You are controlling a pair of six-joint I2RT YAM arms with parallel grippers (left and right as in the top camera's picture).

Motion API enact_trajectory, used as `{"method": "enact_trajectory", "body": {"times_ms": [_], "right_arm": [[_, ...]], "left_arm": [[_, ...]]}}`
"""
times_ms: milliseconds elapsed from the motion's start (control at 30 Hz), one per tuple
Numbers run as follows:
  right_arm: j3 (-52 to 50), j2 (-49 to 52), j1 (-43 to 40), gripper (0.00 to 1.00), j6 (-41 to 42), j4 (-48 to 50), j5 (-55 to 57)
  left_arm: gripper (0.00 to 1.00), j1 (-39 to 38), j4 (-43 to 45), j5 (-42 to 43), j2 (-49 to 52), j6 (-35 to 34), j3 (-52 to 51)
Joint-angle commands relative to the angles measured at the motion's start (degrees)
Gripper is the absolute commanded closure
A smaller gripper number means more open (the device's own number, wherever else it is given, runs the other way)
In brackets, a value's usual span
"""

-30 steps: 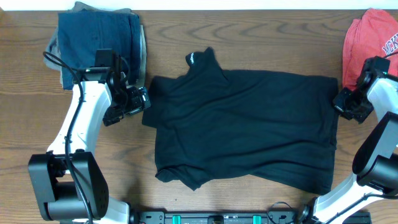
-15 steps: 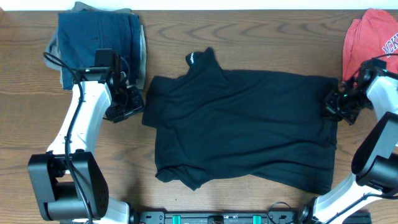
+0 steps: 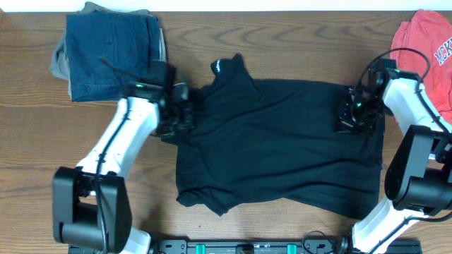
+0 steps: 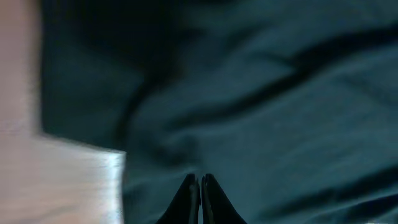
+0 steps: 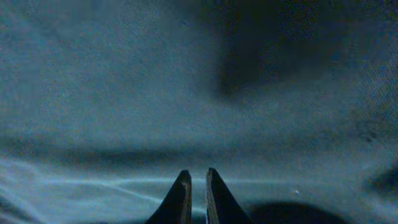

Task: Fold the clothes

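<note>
Overhead: denim pile point(image 3: 113, 46) sits top left, apart from the work. Left hand point(image 3: 176, 118) is moving above the left edge of the clothes point(image 3: 275, 141), by the sleeve, fingers pressed together. The clothes lie spread flat mid-table point(image 3: 282, 42), collar at the far side, wrinkled but not folded yet. Right hand point(image 3: 351, 114) is on the upper right part, fingers all but together with a thin slit between. Red shirt point(image 3: 420, 42) is far right, cut off by the frame.

Handling, my read: light, limp, thin knit. It drapes and drags on the wood. Pinch edges or corners on both sides and lift level.

Unclear: black on black and both wrist views are dark and blurred, so I can't tell whether either hand actually has cloth nipped. Only a small white mark shows at the collar.
</note>
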Motion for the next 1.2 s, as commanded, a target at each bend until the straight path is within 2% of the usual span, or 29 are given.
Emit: {"method": "enact_trajectory", "body": {"times_ms": [0, 233, 400, 533, 733, 1167], "right_arm": [[0.11, 0.87, 1.99, 0.90, 2.47, 0.61, 1.64], [0.04, 0.87, 3.72, 0.90, 2.47, 1.01, 1.64], [0.02, 0.87, 3.91, 0.90, 2.64, 0.98, 1.66], [-0.04, 0.87, 3.91, 0.90, 2.67, 0.98, 1.97], [-0.52, 1.38, 4.28, 0.91, 3.54, 1.51, 3.15], [-11.52, 3.76, 4.70, 0.89, 5.92, 11.65, 3.17]], "left_arm": [[0.94, -3.45, 3.45, 0.90, 2.32, 0.92, -0.39], [0.94, -5.31, 10.21, 0.90, 9.07, -1.03, -0.39], [0.94, -4.59, 10.75, -2.49, 12.50, -1.03, -0.39], [0.94, -3.56, 8.74, -6.86, 12.74, -1.29, -0.39], [0.94, -1.11, 1.90, -16.79, 12.74, -6.86, -0.39], [0.94, 4.79, -5.35, -18.27, 12.79, -7.02, -0.39]]}}
